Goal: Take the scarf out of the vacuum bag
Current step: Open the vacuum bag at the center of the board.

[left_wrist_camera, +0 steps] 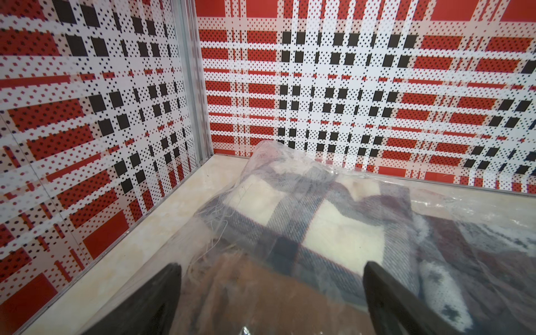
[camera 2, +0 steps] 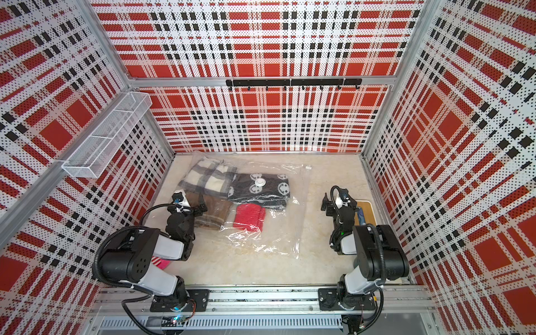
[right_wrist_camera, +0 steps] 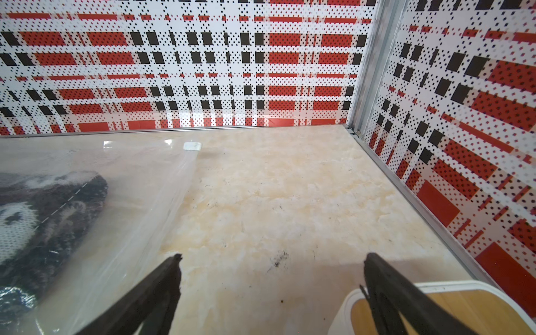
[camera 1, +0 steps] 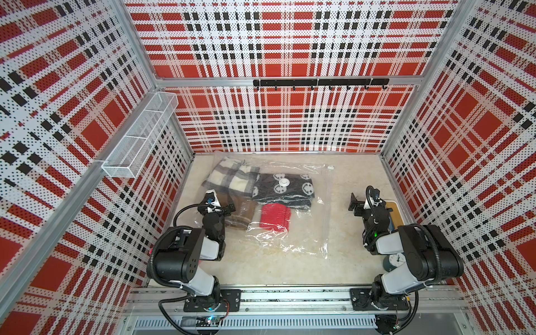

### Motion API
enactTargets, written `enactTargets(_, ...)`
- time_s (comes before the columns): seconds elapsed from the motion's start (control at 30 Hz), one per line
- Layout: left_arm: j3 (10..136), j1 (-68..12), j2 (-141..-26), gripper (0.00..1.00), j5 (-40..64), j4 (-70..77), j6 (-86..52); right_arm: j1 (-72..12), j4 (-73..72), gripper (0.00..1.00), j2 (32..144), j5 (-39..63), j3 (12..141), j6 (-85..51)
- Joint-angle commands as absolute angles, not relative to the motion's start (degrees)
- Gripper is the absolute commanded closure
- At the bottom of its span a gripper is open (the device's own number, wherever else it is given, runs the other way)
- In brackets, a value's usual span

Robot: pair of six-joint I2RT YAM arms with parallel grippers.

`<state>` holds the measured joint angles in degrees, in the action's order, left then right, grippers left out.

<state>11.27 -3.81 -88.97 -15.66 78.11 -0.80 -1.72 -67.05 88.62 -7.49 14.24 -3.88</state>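
Note:
The vacuum bag (camera 1: 304, 240) (camera 2: 278, 240) lies flat on the table, clear and crinkly, with a round white valve (camera 1: 283, 182) on its face. Inside lie folded scarves: a grey-and-cream check one (camera 1: 229, 174) (left_wrist_camera: 319, 226), a black one with white faces (camera 1: 282, 193) (right_wrist_camera: 52, 208), a brown check one (camera 1: 242, 216) and a red knit one (camera 1: 274, 216). My left gripper (camera 1: 229, 207) (left_wrist_camera: 272, 269) hangs open over the brown one at the bag's left edge, plastic between them. My right gripper (camera 1: 354, 203) (right_wrist_camera: 272, 261) stands open over bare table to the right of the bag.
A white-rimmed wooden tray (camera 1: 396, 210) (right_wrist_camera: 435, 307) sits by the right wall, partly under the right arm, with a small clock (camera 1: 396, 259) nearer the front. A wire basket (camera 1: 139, 136) hangs on the left wall and a black hook rail (camera 1: 319, 82) on the back wall.

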Motion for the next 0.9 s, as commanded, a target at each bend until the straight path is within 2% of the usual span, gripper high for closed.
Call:
enactTargets(0.0,9.6,-4.5,-87.2,0.02,-18.4,82.7,0.5,-2.1,-69.3,0.00,86.5,-6.2,13.6,-2.6)
enactTargets(0.17,8.6,-4.8,-80.9,0.02,-18.7,79.2,0.9,-2.9,-62.3,0.00,83.7,-5.7,16.2,-1.4)
enactTargets(0.3,10.4,-6.2,-74.6,0.02,-18.3,71.2,2.0,-3.1,-49.0,0.00,75.0,-4.5,20.3,-2.0)
enactTargets(0.43,11.1,-6.6,-69.0,0.02,-12.4,69.2,-1.1,-3.0,-43.1,0.00,68.6,1.1,22.9,-5.7)
enactTargets(0.57,12.8,-6.6,-65.9,0.02,-10.9,68.3,-18.8,-3.0,-38.0,0.00,62.8,6.3,24.8,-14.2)
enactTargets(0.73,14.0,-6.3,-66.8,0.02,8.1,72.9,-28.4,-3.0,-33.4,0.00,56.3,15.3,27.1,-20.6)
enactTargets(0.8,10.6,-5.6,-68.2,0.02,9.3,83.0,-35.2,-3.0,-33.1,0.00,52.2,12.6,25.6,-24.9)
enactTargets(0.87,8.3,-4.4,-69.8,0.02,10.0,90.8,-42.1,-3.1,-28.9,0.00,47.2,3.9,22.8,-34.2)
